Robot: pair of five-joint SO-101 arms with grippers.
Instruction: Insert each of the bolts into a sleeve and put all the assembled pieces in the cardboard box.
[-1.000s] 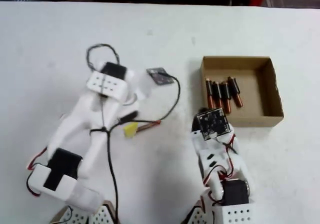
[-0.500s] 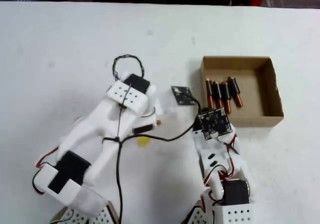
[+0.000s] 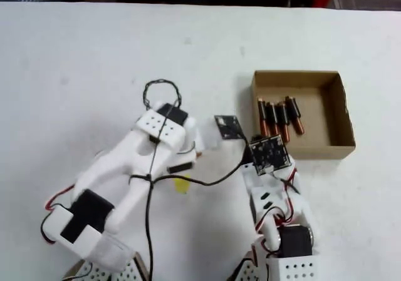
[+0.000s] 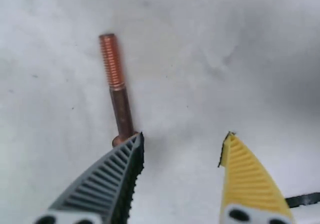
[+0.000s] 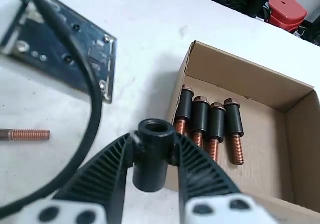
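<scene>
Left end effector [image 4: 182, 139] spread open beside a loose bolt [image 4: 116, 84]; right end effector [image 5: 155, 151] clamped on a black sleeve [image 5: 152, 161]
The copper bolt lies flat on the white tabletop [image 3: 94, 56], its head right at the tip of the grey finger [image 4: 112, 184], with the yellow finger [image 4: 247, 184] well apart from it. In the high view the cardboard box [image 3: 297, 74] sits right of centre, with four assembled pieces [image 3: 279, 117] side by side in its left half; the right arm is just below its lower left corner, holding the sleeve upright near the box wall
</scene>
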